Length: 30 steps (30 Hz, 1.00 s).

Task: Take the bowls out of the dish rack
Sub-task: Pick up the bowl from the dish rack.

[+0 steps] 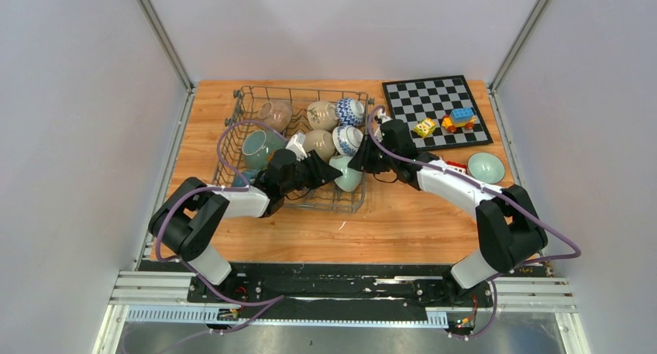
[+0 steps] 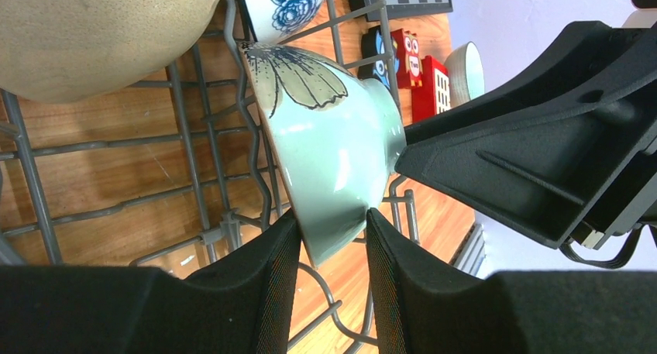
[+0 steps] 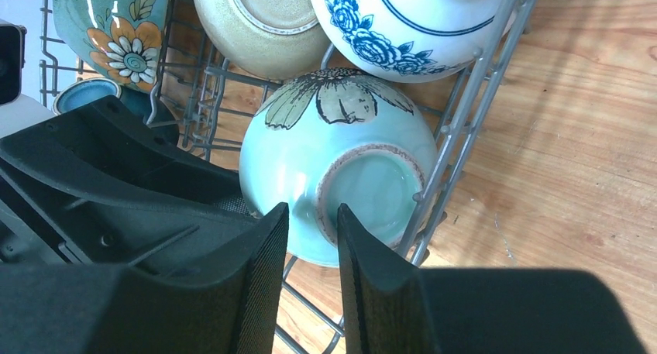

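The grey wire dish rack (image 1: 302,91) holds several bowls on edge. A pale green bowl with a painted flower (image 1: 350,177) stands in its near right corner. My left gripper (image 1: 335,173) reaches across the rack; in the left wrist view (image 2: 333,238) its fingers close on that bowl's (image 2: 333,152) lower rim. My right gripper (image 1: 358,165) comes from the right; in the right wrist view (image 3: 313,222) its fingers sit close together astride the left side of the foot ring of the bowl (image 3: 341,149). The bowl leans on the rack's side wires (image 3: 465,114).
Other bowls in the rack: teal flowered (image 1: 259,149), two beige (image 1: 319,142), two blue-and-white (image 1: 348,139), one clear (image 1: 275,114). A plain green bowl (image 1: 486,167) sits on the table at right. A chessboard (image 1: 422,98) with toy blocks (image 1: 461,120) lies at back right.
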### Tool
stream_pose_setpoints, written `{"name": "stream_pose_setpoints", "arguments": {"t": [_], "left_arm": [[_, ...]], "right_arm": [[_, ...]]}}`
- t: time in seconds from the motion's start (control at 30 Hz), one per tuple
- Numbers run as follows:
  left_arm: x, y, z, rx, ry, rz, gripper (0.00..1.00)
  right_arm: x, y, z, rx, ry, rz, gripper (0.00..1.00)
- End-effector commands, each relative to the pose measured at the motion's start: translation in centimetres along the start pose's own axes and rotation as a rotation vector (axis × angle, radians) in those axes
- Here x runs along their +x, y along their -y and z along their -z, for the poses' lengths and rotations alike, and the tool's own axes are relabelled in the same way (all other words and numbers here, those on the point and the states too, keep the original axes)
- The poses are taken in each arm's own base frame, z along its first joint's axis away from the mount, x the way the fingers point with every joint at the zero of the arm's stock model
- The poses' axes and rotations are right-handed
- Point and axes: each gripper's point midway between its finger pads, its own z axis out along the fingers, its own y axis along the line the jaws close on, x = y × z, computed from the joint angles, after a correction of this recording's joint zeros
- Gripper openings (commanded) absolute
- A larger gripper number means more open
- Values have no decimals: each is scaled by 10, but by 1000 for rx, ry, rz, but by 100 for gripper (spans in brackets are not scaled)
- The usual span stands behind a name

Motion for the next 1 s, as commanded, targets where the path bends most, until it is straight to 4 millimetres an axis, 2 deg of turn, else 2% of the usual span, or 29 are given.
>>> {"name": "stream_pose_setpoints", "arguments": {"t": [0.0,0.6,0.97], "left_arm": [[-8,37,-1,142,9,-27,38],[-13,52,7,185,23,-30,34],[-15,61,11,210,25,-38,31]], "right_arm": [[0,-9,-1,-39,-22,-17,31],[1,-18,13,-71,-14,-11,18],[4,-19,17,-84,-15,-13,16]]}}
